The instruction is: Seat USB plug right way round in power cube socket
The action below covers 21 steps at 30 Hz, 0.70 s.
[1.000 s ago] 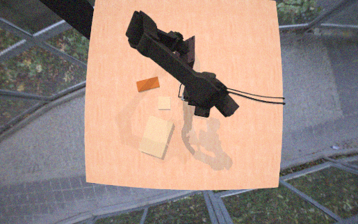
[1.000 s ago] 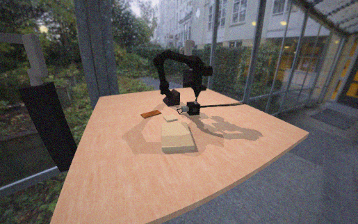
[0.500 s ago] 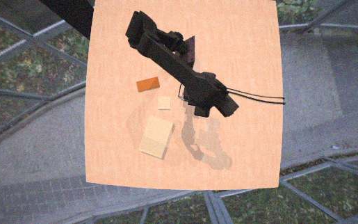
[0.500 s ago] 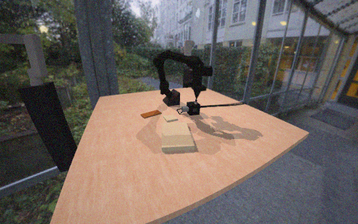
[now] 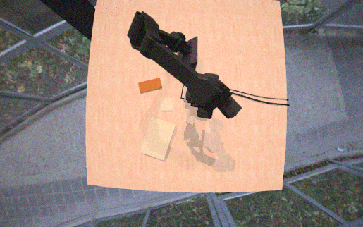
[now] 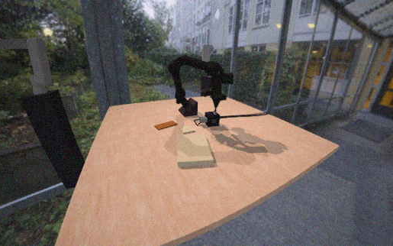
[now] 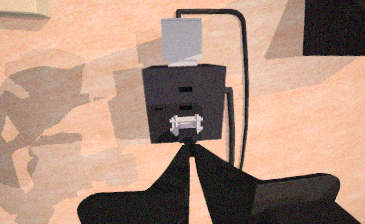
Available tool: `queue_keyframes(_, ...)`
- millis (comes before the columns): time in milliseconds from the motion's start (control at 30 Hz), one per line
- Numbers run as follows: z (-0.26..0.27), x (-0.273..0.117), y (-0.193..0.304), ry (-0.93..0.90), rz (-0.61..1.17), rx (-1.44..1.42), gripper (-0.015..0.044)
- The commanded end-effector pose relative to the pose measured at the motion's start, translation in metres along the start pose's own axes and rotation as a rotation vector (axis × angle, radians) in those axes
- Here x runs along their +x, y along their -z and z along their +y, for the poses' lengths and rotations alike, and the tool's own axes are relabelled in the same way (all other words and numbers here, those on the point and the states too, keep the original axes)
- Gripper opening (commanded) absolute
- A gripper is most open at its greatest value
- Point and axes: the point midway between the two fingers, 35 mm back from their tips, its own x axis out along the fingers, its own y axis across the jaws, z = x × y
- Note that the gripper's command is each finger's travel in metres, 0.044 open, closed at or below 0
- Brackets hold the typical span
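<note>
While the gripper [image 7: 189,148] hangs straight down with its fingers shut on nothing, the plug is at the side of the black power cube [image 7: 185,97], right of the orange block [image 5: 149,85].

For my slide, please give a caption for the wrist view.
Gripper shut on nothing at the black power cube, the USB plug beside the cube.
</note>
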Motion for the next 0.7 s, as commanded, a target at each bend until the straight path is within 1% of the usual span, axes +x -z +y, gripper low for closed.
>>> queue_keyframes(0, -0.0004, 0.0011, -0.0004, 0.0, -0.002, -0.005, 0.0)
queue_keyframes(667, -0.0004, 0.0035, -0.0006, 0.0, -0.002, -0.005, 0.0)
